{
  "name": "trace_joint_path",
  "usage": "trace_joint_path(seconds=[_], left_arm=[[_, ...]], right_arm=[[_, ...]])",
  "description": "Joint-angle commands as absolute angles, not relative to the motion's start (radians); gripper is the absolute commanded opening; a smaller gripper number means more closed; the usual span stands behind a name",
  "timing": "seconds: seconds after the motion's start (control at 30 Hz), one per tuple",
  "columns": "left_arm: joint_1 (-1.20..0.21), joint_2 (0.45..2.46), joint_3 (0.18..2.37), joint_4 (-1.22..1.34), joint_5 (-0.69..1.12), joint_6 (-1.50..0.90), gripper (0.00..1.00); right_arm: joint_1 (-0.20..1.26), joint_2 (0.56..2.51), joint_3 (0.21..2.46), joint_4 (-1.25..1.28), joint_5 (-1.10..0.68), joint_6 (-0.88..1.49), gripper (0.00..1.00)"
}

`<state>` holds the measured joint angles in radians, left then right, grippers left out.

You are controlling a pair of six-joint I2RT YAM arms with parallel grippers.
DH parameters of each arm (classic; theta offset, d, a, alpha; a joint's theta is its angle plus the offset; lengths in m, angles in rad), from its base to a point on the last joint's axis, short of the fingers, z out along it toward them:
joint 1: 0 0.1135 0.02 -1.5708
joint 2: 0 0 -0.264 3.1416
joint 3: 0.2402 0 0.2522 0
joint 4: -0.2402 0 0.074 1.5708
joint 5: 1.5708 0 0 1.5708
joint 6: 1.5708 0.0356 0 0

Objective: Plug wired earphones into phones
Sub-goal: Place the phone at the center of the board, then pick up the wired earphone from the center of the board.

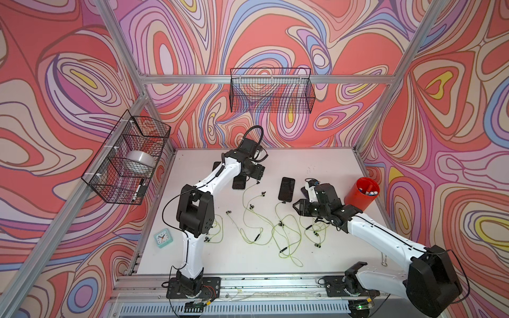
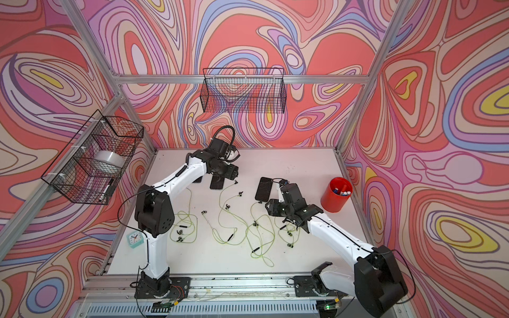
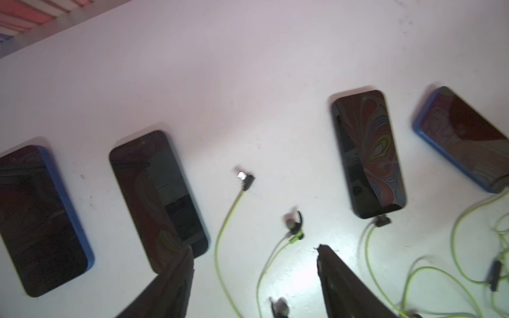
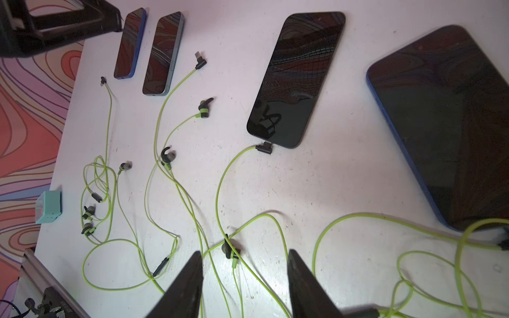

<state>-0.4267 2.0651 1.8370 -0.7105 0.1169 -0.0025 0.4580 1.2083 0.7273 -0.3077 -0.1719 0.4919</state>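
Four phones [image 4: 296,79] flat on the white tabletop [image 4: 344,179], screens up, in a loose row toward the far side. Nearer the robot's bases, tangled in loops: the yellow-green wired earphones [image 4: 203,108]. One dark plug [image 4: 264,148] touching the short near edge of the third phone from the robot's left, seemingly seated. Another plug [image 3: 246,179] loose on the tabletop between the second and third phones, touching neither. At the rightmost, blue-edged phone [image 3: 462,137], a cord reaching its near end; seated or not, cannot tell. Above the cords beside that loose plug, left claw [image 3: 254,247], fingers spread, grasping nothing. Over an earbud [image 4: 230,249] lying on the tabletop, right claw [image 4: 244,253], likewise released and empty. Near the left edge, a mint-green clock [image 1: 163,238]; at the right, a red cup [image 1: 360,194].
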Motion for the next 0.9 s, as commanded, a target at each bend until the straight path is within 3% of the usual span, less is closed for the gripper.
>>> trace_joint_path(seconds=[0.0,0.27,0.67,0.87], left_arm=[[-0.431,2.143,1.830,-0.726,0.138,0.139,0.65],[-0.433,2.231,1.867,-0.712,0.152,0.270,0.61],[-0.431,2.377,1.992,-0.784,0.055,0.274,0.54],[-0.430,2.483,2.142,-0.959,0.072,0.248,0.34]], right_arm=[[0.454,1.207,0.735,-0.327,-0.156,0.493,0.49],[0.453,1.199,0.723,-0.346,-0.137,0.501,0.48],[0.453,1.210,0.723,-0.348,-0.130,0.505,0.47],[0.454,1.205,0.715,-0.348,-0.121,0.507,0.47]])
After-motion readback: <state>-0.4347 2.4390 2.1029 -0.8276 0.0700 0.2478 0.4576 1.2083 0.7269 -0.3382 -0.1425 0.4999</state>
